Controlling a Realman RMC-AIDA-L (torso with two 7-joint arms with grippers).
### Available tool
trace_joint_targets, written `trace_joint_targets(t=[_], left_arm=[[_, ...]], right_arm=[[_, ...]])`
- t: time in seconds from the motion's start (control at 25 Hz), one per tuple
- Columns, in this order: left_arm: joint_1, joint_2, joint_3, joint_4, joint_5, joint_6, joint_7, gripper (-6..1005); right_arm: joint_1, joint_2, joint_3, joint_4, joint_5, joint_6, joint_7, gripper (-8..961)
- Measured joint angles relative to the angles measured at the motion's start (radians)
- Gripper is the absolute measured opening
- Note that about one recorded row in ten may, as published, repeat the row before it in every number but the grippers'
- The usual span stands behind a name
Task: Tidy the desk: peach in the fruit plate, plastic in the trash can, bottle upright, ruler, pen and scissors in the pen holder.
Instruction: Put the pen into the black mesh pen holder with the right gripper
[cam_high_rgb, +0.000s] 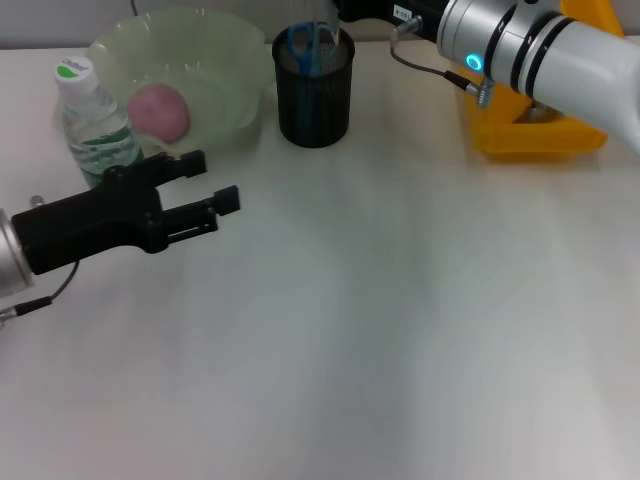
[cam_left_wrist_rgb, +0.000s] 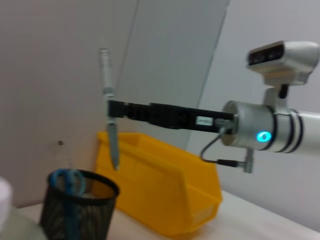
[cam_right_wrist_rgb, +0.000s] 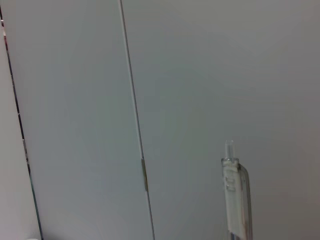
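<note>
My right gripper (cam_left_wrist_rgb: 112, 108) is shut on a clear pen (cam_left_wrist_rgb: 105, 70), held upright with its tip just above the black mesh pen holder (cam_left_wrist_rgb: 75, 212). In the head view the holder (cam_high_rgb: 314, 95) stands at the back with the blue scissors (cam_high_rgb: 310, 45) inside. The pen (cam_right_wrist_rgb: 235, 195) also shows against the wall. A pink peach (cam_high_rgb: 158, 110) lies in the green fruit plate (cam_high_rgb: 215, 50). The bottle (cam_high_rgb: 95, 120) stands upright beside it. My left gripper (cam_high_rgb: 215, 182) hovers open and empty just right of the bottle. The clear ruler stands in the holder too, and the plastic is out of view.
A yellow bin (cam_high_rgb: 540, 135) sits at the back right, under my right arm (cam_high_rgb: 530, 50), and shows behind the holder as the yellow bin (cam_left_wrist_rgb: 165, 195). The white table (cam_high_rgb: 380, 330) stretches toward the front.
</note>
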Motion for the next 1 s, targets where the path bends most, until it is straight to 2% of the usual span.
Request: trace_joint_targets(t=[0.32,1.0], left_arm=[[0.006,0.005,-0.010,0.003,-0.001,0.020,0.004,783],[-0.002,-0.004,-0.006,-0.005,0.002,0.015,0.016,783]], right_arm=[[-0.005,0.000,0.001,0.000,0.000,-0.008,-0.001,142],[-0.013,0.000,-0.001,0.000,0.024,-0.055,0.088,152]])
